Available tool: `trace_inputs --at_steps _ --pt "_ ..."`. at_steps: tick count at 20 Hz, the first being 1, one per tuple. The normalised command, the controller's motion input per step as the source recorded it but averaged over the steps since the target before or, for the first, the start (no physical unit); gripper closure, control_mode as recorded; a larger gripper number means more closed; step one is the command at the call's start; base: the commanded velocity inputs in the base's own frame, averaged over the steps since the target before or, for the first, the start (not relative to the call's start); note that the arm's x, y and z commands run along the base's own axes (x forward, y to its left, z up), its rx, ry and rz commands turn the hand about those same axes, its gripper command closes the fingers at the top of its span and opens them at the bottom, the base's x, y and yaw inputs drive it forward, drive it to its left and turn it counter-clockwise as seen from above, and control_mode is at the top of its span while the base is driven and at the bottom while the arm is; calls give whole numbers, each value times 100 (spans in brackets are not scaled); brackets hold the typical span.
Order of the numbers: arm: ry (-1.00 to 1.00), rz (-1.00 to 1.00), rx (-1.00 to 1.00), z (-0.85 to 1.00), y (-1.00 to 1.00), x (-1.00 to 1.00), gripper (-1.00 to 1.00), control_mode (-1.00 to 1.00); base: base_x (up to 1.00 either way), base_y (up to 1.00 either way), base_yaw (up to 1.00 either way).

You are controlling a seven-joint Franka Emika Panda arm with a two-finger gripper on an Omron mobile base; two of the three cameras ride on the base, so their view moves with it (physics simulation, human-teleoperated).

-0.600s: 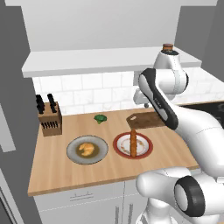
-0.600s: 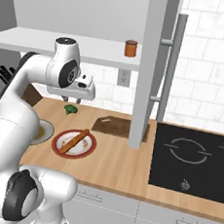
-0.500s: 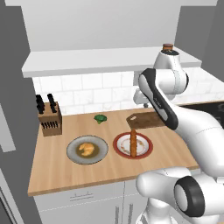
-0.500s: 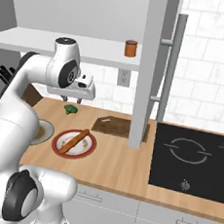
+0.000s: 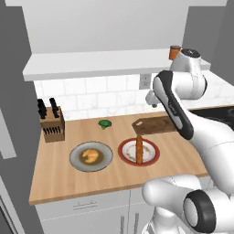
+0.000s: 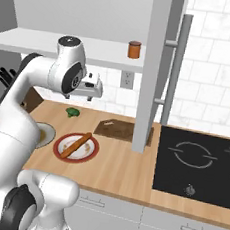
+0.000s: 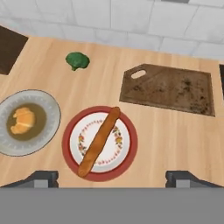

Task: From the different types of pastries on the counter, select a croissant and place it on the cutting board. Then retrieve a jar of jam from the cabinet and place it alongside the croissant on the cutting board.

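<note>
The croissant (image 5: 91, 155) (image 7: 22, 120) lies on a grey plate (image 5: 75, 160) (image 7: 48, 131) at the left of the counter (image 5: 64, 178). A long stick pastry (image 5: 139, 149) (image 6: 74, 144) (image 7: 99, 141) rests on a red-rimmed plate beside it. The dark cutting board (image 5: 153, 125) (image 6: 120, 129) (image 7: 170, 89) lies bare behind that plate. The jar of jam (image 5: 174, 52) (image 6: 134, 49) stands on the cabinet's white shelf (image 5: 105, 64). My gripper (image 5: 153, 99) (image 6: 84, 96) (image 7: 112, 179) hangs open and empty high above the red-rimmed plate, pointing down.
A knife block (image 5: 51, 123) stands at the back left and a broccoli floret (image 5: 105, 123) (image 7: 77, 60) lies near the wall. A tall grey panel (image 6: 157, 66) rises right of the board, with a black cooktop (image 6: 197, 166) beyond it.
</note>
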Motion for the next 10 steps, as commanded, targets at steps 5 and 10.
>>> trace_inputs --at_steps 5,10 --pt "-15 1 1 18 -5 8 -100 -100 0 0 0" --pt "-29 -1 0 88 -2 22 -100 -100 0 0 0"
